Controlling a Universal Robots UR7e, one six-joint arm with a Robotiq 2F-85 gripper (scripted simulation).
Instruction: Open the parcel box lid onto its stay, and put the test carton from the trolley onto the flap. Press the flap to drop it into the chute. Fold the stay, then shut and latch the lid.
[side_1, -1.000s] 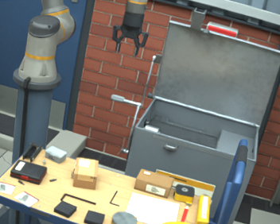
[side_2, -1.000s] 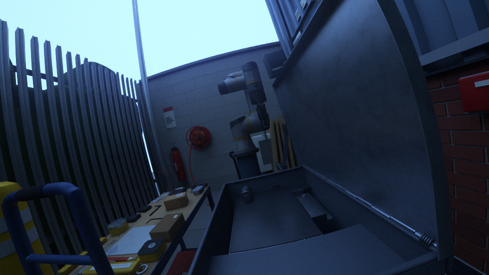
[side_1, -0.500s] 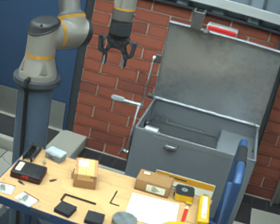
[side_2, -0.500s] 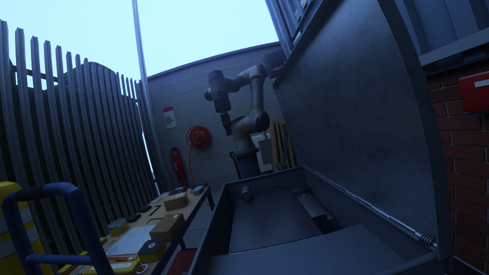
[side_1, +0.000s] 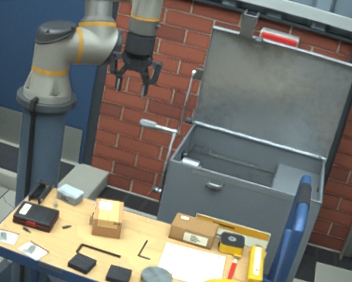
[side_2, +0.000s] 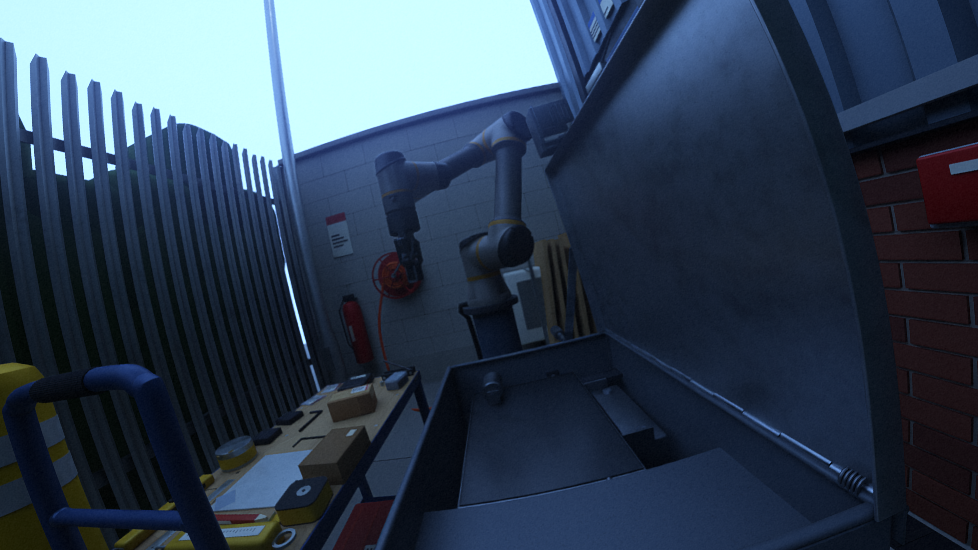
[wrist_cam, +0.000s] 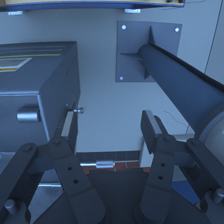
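The flap inside the parcel box is partly hidden by the box's front wall in the side camera. The lid stands raised on its thin stay at the box's left side. Two cartons sit on the trolley top: a squarish one towards the left and a flatter one with a label nearer the box. My gripper hangs high in front of the brick wall, left of the lid and well above the trolley. It is open and empty.
The trolley also carries a black case, a small grey box, black blocks, hex keys, a sheet of paper and a yellow tape measure. Its blue handle rises at the right. My arm's pedestal stands at the left.
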